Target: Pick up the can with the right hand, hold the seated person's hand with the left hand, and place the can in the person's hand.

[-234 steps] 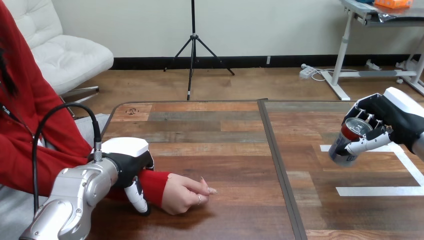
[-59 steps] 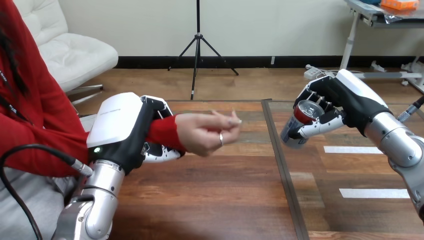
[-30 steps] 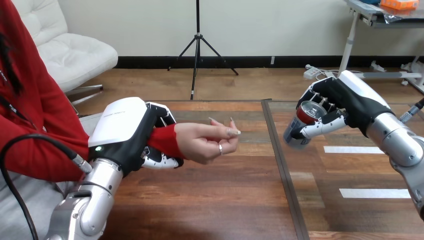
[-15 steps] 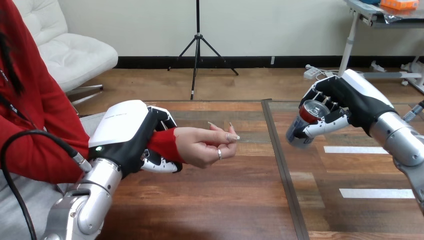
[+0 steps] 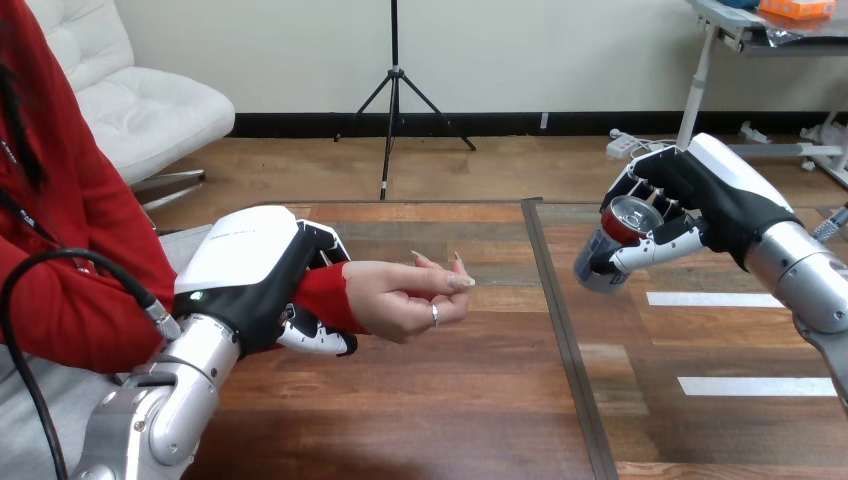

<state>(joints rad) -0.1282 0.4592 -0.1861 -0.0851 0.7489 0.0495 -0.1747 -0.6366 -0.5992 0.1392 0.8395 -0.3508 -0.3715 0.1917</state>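
My left hand (image 5: 255, 275) is shut on the person's wrist, its fingers and thumb curled round the red sleeve, holding it above the table at the left. The person's hand (image 5: 405, 297) sticks out to the right of it, palm turned partly up, fingers loosely curled. My right hand (image 5: 690, 205) is shut on the can (image 5: 612, 243), a silver and blue can with a red top, tilted and held in the air over the table's right half. The can is well apart from the person's hand, to its right.
A dark seam (image 5: 556, 330) runs down the wooden table (image 5: 440, 400) between the two hands. White tape lines (image 5: 750, 385) mark the table's right part.
The person's hand and my left hand have risen and the palm has turned more upward. My right hand with the can has drifted a little up and to the left.
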